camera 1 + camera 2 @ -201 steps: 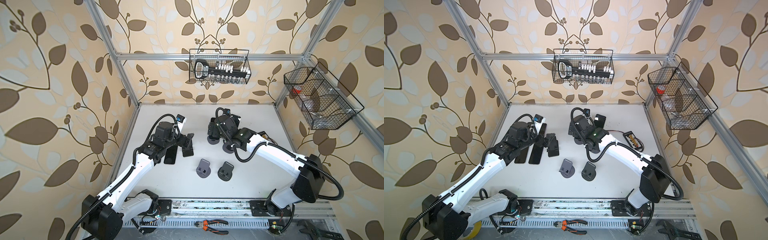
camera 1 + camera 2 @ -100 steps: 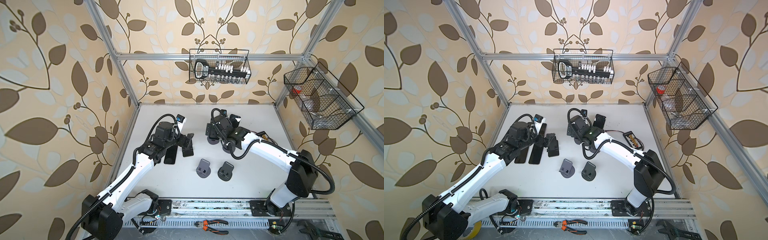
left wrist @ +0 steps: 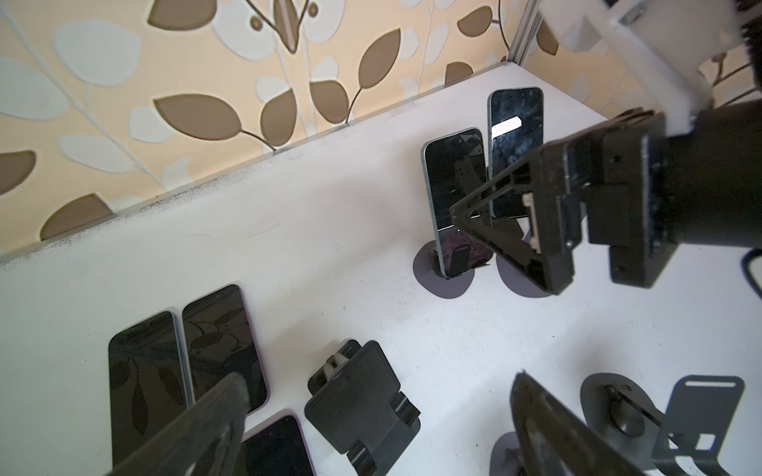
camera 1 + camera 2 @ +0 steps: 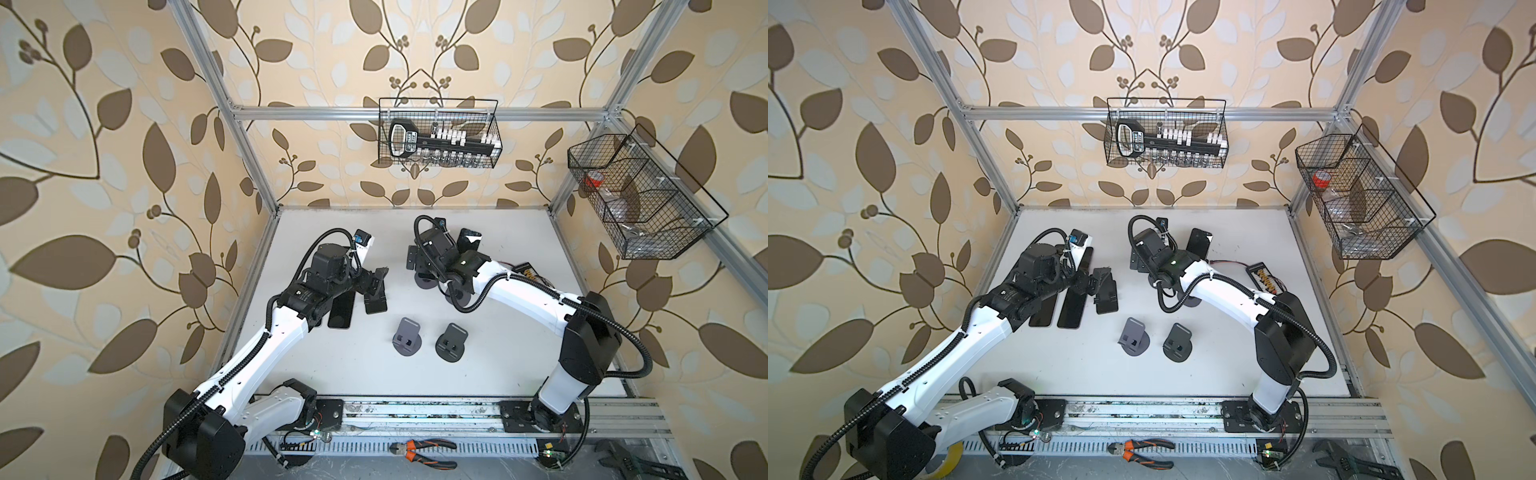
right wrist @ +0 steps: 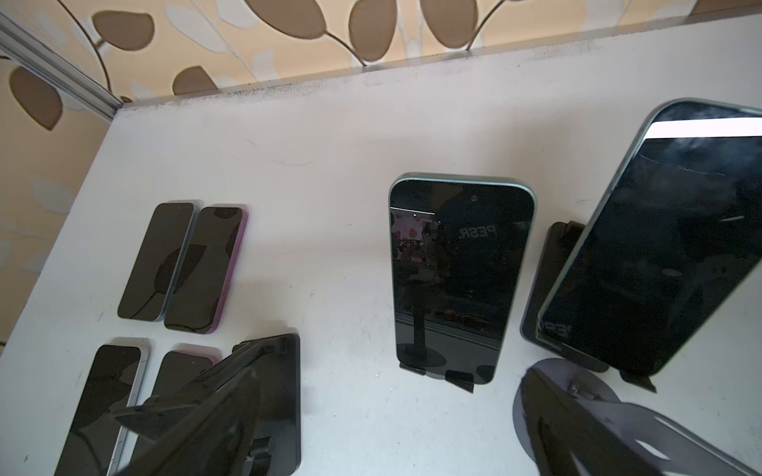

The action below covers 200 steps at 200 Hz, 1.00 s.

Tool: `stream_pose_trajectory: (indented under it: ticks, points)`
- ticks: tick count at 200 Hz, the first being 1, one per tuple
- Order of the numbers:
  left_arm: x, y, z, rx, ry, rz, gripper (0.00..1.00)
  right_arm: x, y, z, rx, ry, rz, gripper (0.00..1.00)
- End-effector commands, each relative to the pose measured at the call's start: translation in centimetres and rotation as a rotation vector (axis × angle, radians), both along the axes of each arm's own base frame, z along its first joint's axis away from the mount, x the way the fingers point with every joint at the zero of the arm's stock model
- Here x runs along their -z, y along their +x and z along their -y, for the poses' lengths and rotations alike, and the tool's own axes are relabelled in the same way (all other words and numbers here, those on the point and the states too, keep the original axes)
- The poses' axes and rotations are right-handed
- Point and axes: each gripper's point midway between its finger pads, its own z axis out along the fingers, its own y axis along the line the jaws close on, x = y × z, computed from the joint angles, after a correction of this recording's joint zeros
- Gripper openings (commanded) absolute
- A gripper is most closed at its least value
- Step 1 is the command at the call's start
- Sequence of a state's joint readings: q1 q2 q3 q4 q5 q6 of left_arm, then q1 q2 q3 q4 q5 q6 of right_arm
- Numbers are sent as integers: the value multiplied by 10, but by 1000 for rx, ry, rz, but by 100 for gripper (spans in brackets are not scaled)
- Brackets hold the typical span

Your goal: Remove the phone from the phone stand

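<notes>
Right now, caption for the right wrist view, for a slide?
Open right claw faces two phones propped on stands; four more lie flat on the table.

A dark-screened phone [image 5: 459,280] leans upright on its grey phone stand [image 3: 448,287].

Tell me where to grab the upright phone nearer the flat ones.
Pinch the phone across its long side edges, upper half, coming down from above its top edge. It leans back on the stand, front tabs hooking its bottom edge, so only sides and top look free.
</notes>
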State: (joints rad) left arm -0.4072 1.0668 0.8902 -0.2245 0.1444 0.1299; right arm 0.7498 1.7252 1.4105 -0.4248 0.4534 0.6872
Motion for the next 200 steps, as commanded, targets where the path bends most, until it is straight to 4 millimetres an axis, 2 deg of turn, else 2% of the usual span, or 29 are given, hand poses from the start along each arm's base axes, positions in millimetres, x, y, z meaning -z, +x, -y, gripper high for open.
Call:
stream_pose_trajectory:
  ticks: [1, 88, 200]
  points:
    - [-15, 1, 2, 9, 4, 48, 99, -8, 10, -2, 16, -5, 26, 99]
    - [-7, 2, 5, 14, 22, 39, 99, 1, 17, -11, 1, -15, 24, 96]
    - [-3, 1, 9, 30, 33, 31, 99, 4, 26, -1, 47, -87, 65, 88]
